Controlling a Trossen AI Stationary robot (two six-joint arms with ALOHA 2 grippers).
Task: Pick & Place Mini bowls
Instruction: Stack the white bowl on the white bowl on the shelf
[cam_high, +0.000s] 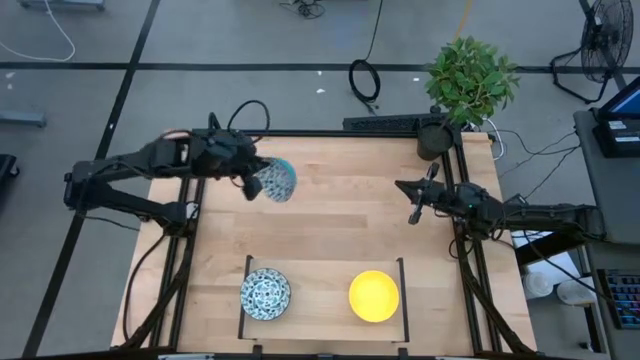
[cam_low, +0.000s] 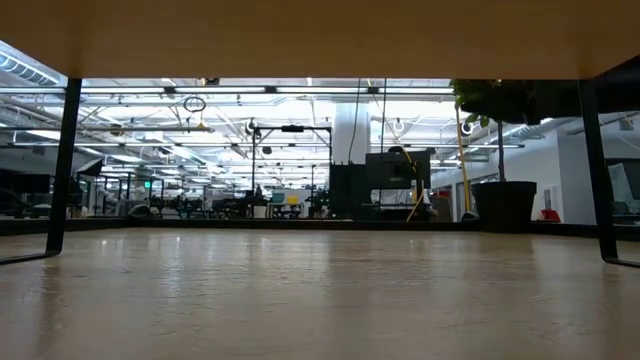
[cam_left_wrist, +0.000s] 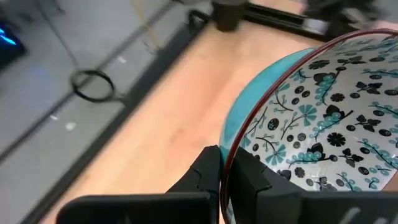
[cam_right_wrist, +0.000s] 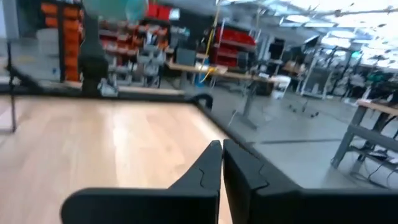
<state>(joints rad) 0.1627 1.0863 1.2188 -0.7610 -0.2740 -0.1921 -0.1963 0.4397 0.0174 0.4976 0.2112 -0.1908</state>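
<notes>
patterned bowl (cam_left_wrist: 323, 118) cut off by frame edge, far arm (cam_right_wrist: 93, 43) blurred

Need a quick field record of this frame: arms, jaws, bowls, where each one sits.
left gripper: over the table's far left part, jaws shut on the rim of the held patterned bowl, which is tilted on edge
right gripper: near the table's right edge, jaws shut, holding nothing
second patterned bowl: on the raised wooden stand, near edge, left of centre
yellow bowl: near edge, right of the second patterned bowl, apart from it
plant pot: far right corner
other bowls: none in view
</notes>
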